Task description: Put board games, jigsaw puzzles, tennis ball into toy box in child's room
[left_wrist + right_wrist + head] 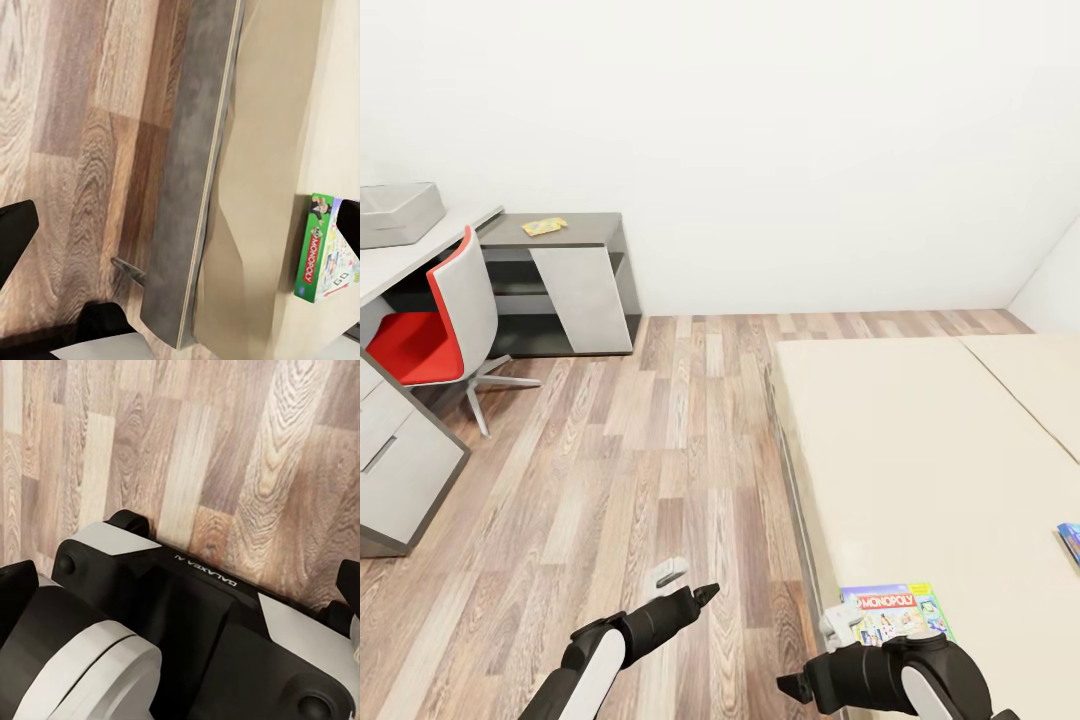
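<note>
**Robot beside the bed, a board game close to its right arm**

The room had a wood floor [660, 450] and a plain white wall [760, 130]. On the left stood a gray desk [400, 262] with a gray box [396, 212] on top. A red and gray chair [445, 325] was tucked in at it. A lower gray desk [575, 265] stood by the wall, with a small yellow thing [544, 226] lying on it. On the right was a big tan bed [920, 470].

A Monopoly board game [895, 610] lay flat near the bed's near edge, just beside the right arm [905, 675]. A blue box [1071, 540] peeked in at the bed's right edge.

Both arms were held low and bent. The left fingers [705, 594] pointed out over the floor toward the bed, and I could not tell if they were open or closed. The right fingers [792, 687] hung over the floor by the bed, and I could not tell for them either.
</note>
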`<state>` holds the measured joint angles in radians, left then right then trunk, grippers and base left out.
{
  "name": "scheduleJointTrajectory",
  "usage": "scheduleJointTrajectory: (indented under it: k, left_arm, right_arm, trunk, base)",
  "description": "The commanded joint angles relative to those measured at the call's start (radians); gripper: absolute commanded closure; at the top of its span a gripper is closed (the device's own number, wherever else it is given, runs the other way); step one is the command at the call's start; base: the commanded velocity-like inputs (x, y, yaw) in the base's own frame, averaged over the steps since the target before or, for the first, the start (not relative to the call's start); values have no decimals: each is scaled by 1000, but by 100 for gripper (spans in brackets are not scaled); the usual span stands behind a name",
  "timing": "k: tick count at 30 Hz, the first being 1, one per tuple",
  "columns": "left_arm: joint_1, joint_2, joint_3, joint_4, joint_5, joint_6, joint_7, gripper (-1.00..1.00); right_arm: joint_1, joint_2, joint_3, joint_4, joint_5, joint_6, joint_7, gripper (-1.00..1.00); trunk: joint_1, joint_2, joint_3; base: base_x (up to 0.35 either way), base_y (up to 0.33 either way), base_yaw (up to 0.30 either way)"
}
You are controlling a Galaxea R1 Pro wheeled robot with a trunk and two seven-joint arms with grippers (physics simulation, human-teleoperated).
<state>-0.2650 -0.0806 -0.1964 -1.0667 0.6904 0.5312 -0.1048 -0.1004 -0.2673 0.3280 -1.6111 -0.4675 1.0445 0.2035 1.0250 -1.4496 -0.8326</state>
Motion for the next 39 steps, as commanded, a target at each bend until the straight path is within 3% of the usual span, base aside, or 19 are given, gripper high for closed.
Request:
scheduleJointTrajectory:
  k: [1, 21, 39]
  left_arm:
    - [0, 0, 1, -1, 3, 5, -1, -100]
    - [2, 1, 0, 1, 2, 4, -3, -100]
    - [3, 1, 0, 1, 1, 4, -3, -100]
  right_arm:
    - [-1, -1, 0, -1, 10, 3, 10, -100]
    - [1, -6, 0, 0, 10, 3, 10, -100]
    - [0, -7, -5, 0, 10, 3, 10, -100]
  trunk:
    - [0, 0, -1]
    - [0, 0, -1]
    - [0, 0, -1]
  base:
    - [0, 0, 0]
    - [0, 149, 0]
    - [0, 26, 0]
